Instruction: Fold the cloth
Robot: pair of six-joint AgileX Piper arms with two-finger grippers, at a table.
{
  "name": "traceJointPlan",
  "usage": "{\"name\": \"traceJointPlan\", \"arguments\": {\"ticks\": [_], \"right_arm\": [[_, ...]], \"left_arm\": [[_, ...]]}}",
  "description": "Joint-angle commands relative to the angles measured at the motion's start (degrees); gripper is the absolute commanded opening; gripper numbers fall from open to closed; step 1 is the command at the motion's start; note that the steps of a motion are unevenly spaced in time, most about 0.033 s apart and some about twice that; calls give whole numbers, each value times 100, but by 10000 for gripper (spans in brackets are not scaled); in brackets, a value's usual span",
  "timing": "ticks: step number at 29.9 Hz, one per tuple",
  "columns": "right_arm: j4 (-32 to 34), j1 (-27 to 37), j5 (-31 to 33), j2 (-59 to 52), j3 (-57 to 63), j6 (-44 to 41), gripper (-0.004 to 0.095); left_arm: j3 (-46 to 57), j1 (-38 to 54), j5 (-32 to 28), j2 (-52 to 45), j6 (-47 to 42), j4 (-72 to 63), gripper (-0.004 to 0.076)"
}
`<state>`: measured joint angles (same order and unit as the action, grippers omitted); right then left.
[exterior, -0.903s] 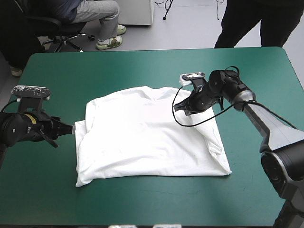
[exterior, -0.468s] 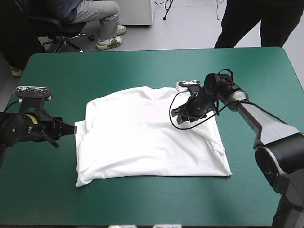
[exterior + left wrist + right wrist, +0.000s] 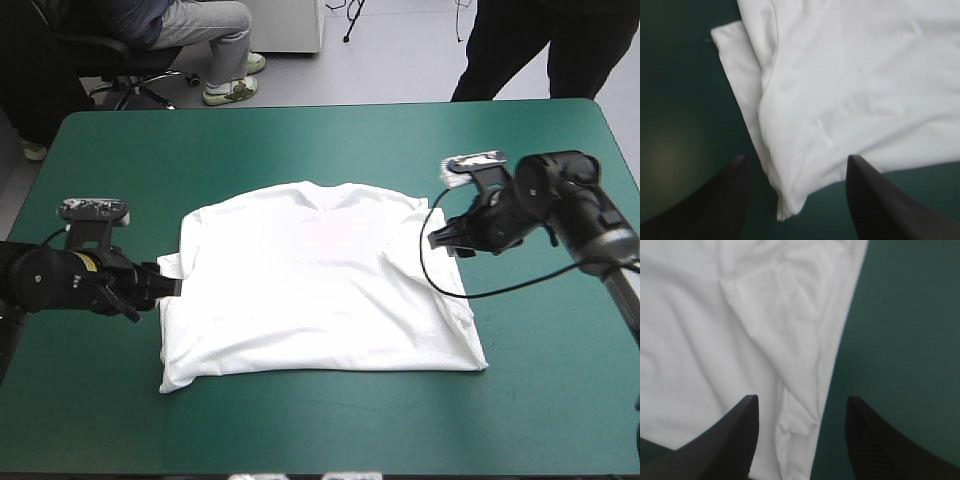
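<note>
T-shirt (image 3: 310,290) plain white — table cover (image 3: 300,150) an even teal-green.

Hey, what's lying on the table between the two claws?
Only the T-shirt, flat on the cover, as the high view shows. The left claw and the right claw, both open, are at its opposite side edges.

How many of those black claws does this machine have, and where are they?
2. The left gripper is open at the T-shirt's left edge; the right gripper is open at its right edge. Neither is hidden.
</note>
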<state>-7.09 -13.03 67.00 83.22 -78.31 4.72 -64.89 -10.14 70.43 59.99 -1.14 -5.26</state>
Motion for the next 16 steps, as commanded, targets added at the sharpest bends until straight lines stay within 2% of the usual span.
{"name": "traceJointPlan", "arguments": {"ticks": [1,6,16], "right_arm": [[-154,435,-28,-784,265,-8,486],[-243,717,-18,-1300,576,4,486],[-347,717,11,-1386,612,4,480]], "left_arm": [[426,-15,351,-160,-69,-102,454],[1366,-15,184,-160,-107,-230,491],[2511,-15,-873,-134,-201,-350,491]]}}
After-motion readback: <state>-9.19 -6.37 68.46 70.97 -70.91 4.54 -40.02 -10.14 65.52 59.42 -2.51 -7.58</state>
